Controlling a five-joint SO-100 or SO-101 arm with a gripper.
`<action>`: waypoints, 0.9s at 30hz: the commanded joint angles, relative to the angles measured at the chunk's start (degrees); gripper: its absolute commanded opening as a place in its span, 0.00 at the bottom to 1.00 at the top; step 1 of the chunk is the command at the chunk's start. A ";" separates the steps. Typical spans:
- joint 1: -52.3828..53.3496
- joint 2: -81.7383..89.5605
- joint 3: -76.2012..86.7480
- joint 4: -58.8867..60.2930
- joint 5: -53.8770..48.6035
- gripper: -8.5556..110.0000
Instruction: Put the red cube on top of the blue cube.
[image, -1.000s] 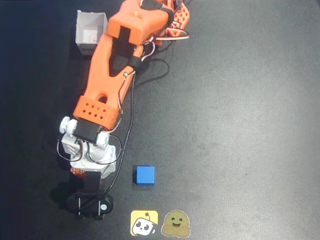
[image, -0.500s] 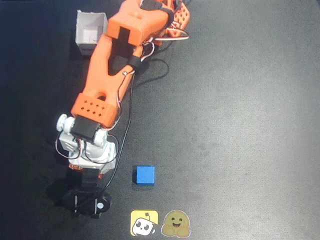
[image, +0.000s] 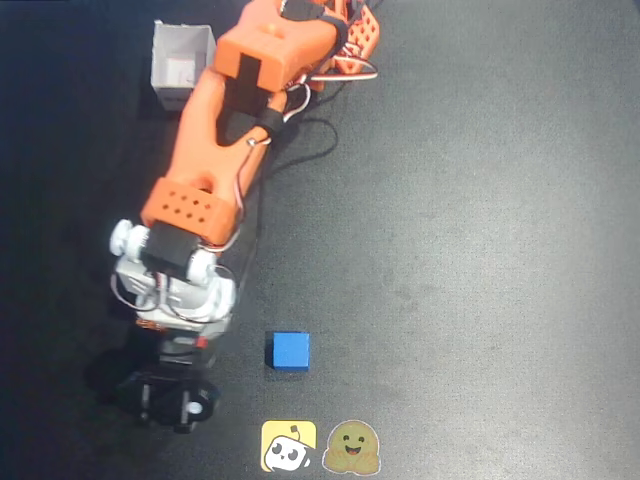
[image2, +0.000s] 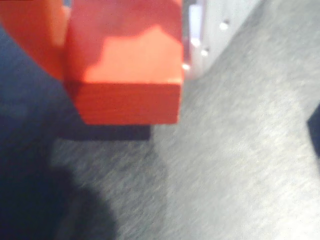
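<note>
Dark, finely speckled tabletop (image: 480, 250) fills the overhead view, with a white open box (image: 180, 62) at upper left, the orange arm (image: 225, 130) slanting down from the top to the gripper (image: 170, 400) at lower left, the blue cube (image: 290, 351) resting alone on the surface just right of the gripper, and two small stickers (image: 320, 446) at the bottom edge below it. Close up in the wrist view, the red cube (image2: 130, 80) sits between an orange finger (image2: 35, 35) on its left and a pale finger (image2: 210, 30) on its right, both fingers pressed against its sides, with its shadow on the surface directly beneath; whether it rests on the surface or is lifted cannot be told.
</note>
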 joint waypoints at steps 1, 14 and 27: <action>-1.58 8.17 -2.55 1.76 2.72 0.14; -6.94 13.80 -2.29 4.48 6.68 0.14; -14.24 14.33 -1.32 3.34 11.51 0.14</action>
